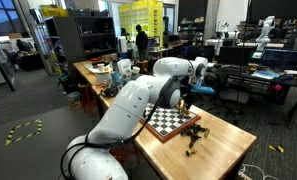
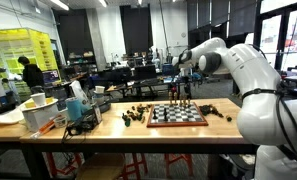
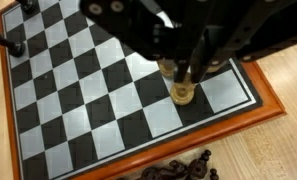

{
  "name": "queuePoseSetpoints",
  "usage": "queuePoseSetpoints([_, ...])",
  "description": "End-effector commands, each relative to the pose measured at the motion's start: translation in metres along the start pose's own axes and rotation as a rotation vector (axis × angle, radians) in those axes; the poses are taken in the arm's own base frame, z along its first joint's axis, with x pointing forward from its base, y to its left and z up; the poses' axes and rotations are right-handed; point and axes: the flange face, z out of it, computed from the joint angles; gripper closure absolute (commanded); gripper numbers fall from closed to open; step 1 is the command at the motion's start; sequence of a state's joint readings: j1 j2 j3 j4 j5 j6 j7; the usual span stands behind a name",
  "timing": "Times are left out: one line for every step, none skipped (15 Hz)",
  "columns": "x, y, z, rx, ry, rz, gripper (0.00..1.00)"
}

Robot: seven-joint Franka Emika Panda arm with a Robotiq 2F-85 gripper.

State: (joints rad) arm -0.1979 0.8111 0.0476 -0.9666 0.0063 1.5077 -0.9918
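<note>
Right now my hand straddles a pale chess piece standing near the edge of the chessboard, at about three o'clock in the wrist view. I cannot tell whether my fingers pinch it or merely flank it. It looks light, stiff, smooth and tippy, so it calls for a grip low on its neck. Dark pieces lie heaped on the worktop at six o'clock.
</note>
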Motion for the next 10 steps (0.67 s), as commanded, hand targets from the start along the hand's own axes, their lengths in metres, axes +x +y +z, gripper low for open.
queuePoseSetpoints([-0.0005, -0.0078, -0.0106, -0.020, -0.048, -0.003, 0.97])
queuePoseSetpoints([0.0005, -0.0084, -0.0105, -0.022, -0.052, -0.005, 0.97])
queuePoseSetpoints([0.0019, -0.0091, -0.0099, -0.024, -0.057, -0.010, 0.97])
queuePoseSetpoints([0.0030, -0.0098, -0.0099, -0.025, -0.063, -0.013, 0.97])
queuePoseSetpoints([0.0037, -0.0106, -0.0098, -0.026, -0.068, -0.015, 0.97])
queuePoseSetpoints([0.0045, -0.0116, -0.0101, -0.028, -0.075, -0.018, 0.97])
queuePoseSetpoints([0.0049, -0.0121, -0.0103, -0.034, -0.084, -0.019, 0.97])
queuePoseSetpoints([0.0053, -0.0126, -0.0108, -0.038, -0.092, -0.021, 0.97])
queuePoseSetpoints([0.0056, -0.0127, -0.0111, -0.044, -0.098, -0.020, 0.97])
queuePoseSetpoints([0.0056, -0.0127, -0.0115, -0.049, -0.104, -0.020, 0.97])
